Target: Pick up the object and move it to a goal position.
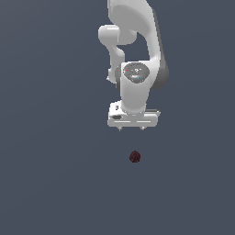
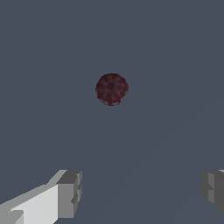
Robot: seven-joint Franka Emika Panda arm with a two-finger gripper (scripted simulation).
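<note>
The object (image 1: pixel 134 157) is a tiny dark maroon, bumpy, roughly round lump lying on the flat grey surface. My white gripper (image 1: pixel 132 128) hangs above and behind it, not touching it, with its two short fingertips spread wide and nothing between them. In the wrist view the object (image 2: pixel 112 89) lies ahead of the gripper (image 2: pixel 142 192), apart from both grey fingertips (image 2: pixel 70 192).
The white arm (image 1: pixel 137 50) rises behind the gripper toward the top of the exterior view. A plain dark grey surface (image 1: pixel 50 174) surrounds the object on all sides.
</note>
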